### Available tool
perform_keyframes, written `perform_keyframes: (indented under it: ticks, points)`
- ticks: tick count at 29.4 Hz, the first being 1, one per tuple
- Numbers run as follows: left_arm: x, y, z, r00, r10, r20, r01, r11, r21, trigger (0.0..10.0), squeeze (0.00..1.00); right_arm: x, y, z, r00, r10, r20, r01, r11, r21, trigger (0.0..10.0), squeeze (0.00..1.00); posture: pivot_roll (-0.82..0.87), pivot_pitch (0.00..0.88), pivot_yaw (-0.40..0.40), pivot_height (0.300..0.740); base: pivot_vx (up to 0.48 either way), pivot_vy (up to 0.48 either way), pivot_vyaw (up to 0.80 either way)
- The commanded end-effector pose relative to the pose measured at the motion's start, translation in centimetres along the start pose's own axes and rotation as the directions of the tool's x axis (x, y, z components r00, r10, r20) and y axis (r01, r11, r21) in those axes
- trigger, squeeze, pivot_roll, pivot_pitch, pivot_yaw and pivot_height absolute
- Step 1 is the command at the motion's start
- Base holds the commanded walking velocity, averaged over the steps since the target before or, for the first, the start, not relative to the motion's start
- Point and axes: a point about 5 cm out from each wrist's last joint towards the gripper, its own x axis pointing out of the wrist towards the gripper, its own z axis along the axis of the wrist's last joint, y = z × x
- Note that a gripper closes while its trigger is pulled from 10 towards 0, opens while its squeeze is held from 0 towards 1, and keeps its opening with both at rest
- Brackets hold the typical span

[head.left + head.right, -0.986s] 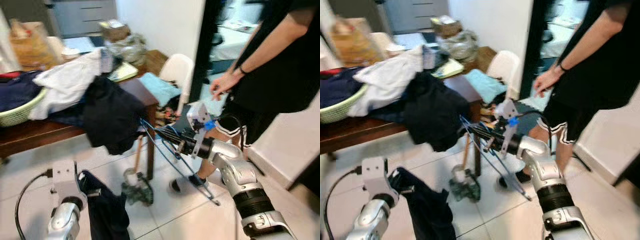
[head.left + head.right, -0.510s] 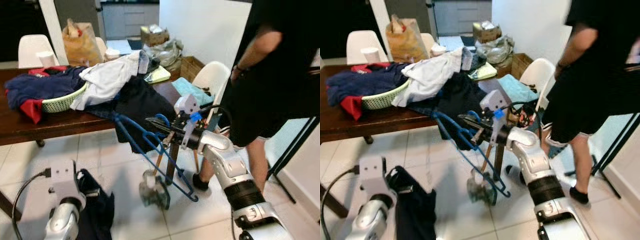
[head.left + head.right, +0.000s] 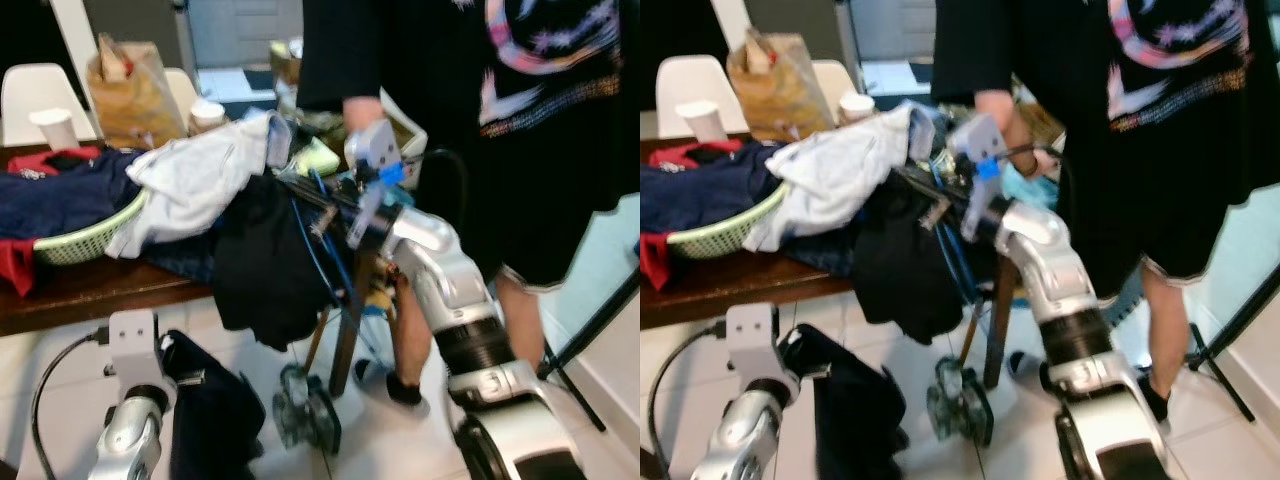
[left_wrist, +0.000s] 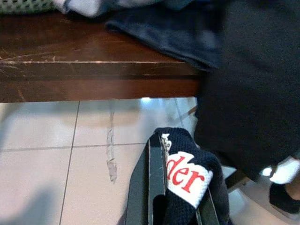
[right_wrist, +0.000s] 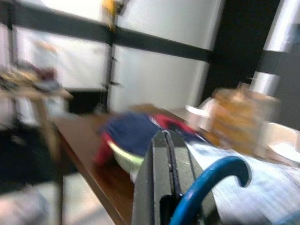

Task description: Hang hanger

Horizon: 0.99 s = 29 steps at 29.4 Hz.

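Blue wire hanger (image 3: 318, 243) is hanging tilted over the table edge, its hook (image 5: 213, 174) curving above the clamping black fingers.

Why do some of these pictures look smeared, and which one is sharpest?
Right wrist view: most smeared, the room behind is streaked, though the blue hanger hook in the right gripper reads clearly. Both eye views: softly blurred, the person especially. Left wrist view: sharpest, with crisp table edge and lettering on the dark garment in the left gripper.
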Motion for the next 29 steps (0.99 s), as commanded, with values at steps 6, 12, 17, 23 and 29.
perform_keyframes:
  ticks: [6,12,17,23,29]
  points:
    - [0.0,-0.1,-0.2,1.0,0.017,-0.011,-0.017,1.0,-0.002,10.0,0.0,1.6,1.4,7.2,0.957,0.199,0.212,-0.187,0.979,-0.077,10.0,0.0,0.04,0.0,-0.049,0.74,0.287,0.0,0.0]
    - [-0.1,-0.2,-0.9,0.999,0.037,-0.031,-0.037,0.999,-0.002,10.0,0.0,3.5,2.5,4.9,0.977,0.188,0.098,-0.18,0.98,-0.084,10.0,0.0,0.04,0.0,-0.056,0.74,0.0,0.0,0.27]
    - [-0.2,-0.2,-1.1,0.998,0.049,-0.04,-0.049,0.999,0.005,10.0,0.0,4.0,2.9,3.9,0.985,0.161,0.066,-0.157,0.986,-0.052,10.0,0.0,0.04,0.0,-0.06,0.74,0.0,0.0,0.8]
    - [-0.2,-0.1,-1.1,0.998,0.051,-0.046,-0.05,0.999,0.007,10.0,0.0,4.3,3.1,3.2,0.991,0.132,0.029,-0.131,0.991,-0.043,10.0,0.0,0.04,0.0,-0.063,0.74,0.0,0.0,0.8]
    - [-0.5,-0.4,-1.3,0.999,0.014,-0.052,-0.014,1.0,0.002,10.0,0.0,4.4,2.6,1.8,0.999,0.004,-0.048,-0.006,0.999,-0.039,10.0,0.0,0.04,0.0,-0.062,0.74,0.32,0.0,0.27]
